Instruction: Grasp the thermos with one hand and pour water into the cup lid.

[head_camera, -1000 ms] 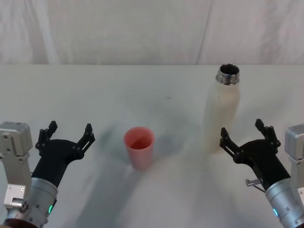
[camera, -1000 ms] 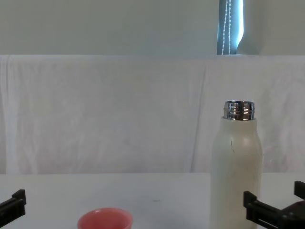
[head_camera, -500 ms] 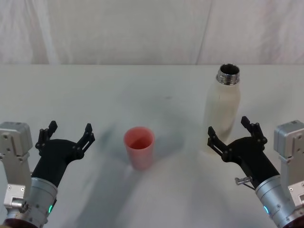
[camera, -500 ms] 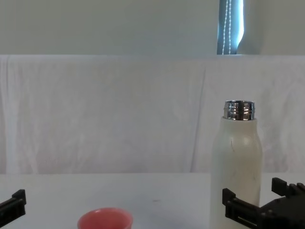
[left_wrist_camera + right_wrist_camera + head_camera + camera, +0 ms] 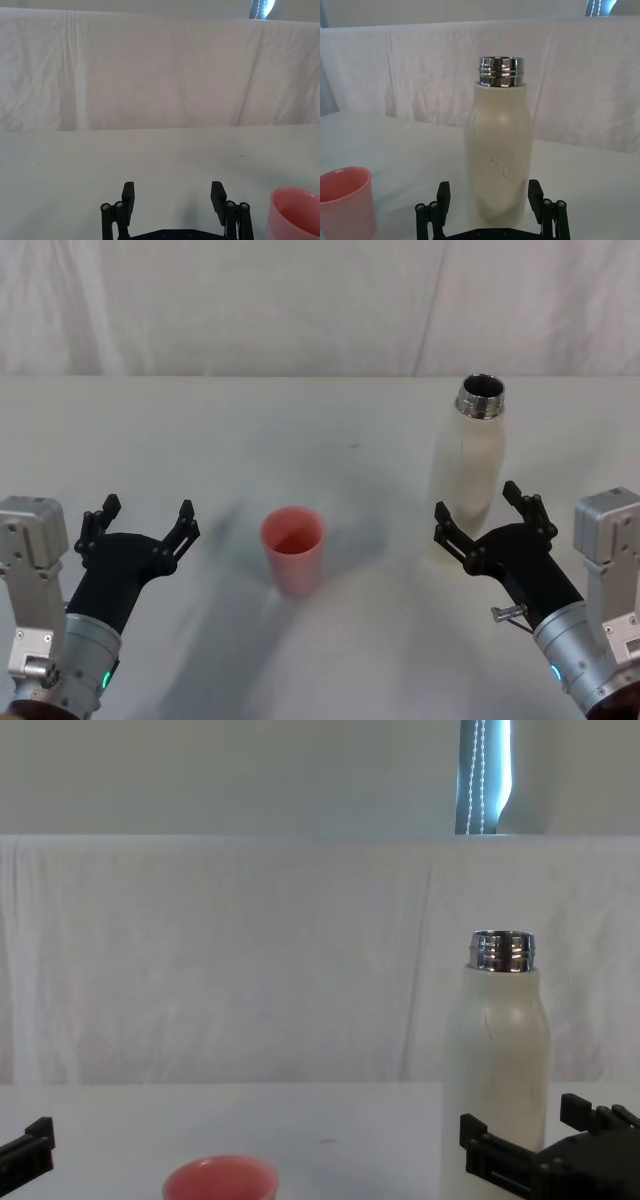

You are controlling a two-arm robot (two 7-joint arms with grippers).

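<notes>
Your right gripper (image 5: 482, 518) has its jaws spread wide, holding nothing, low at the near side of the thermos (image 5: 467, 472), which stands upright on the surface (image 5: 330, 430) to the right of the cup (image 5: 293, 549) and well apart from it. In the right wrist view the bottle sits between the jaws but a touch off centre. If you close from here, one finger may meet the wall first and nudge or tip the tall bottle, and with its neck uncapped it could spill. Clamp too low and it may swing top-heavy when you tilt it. Your left gripper (image 5: 138, 524) is parked left of the cup, jaws released; keep it there so it can't knock the cup.
</notes>
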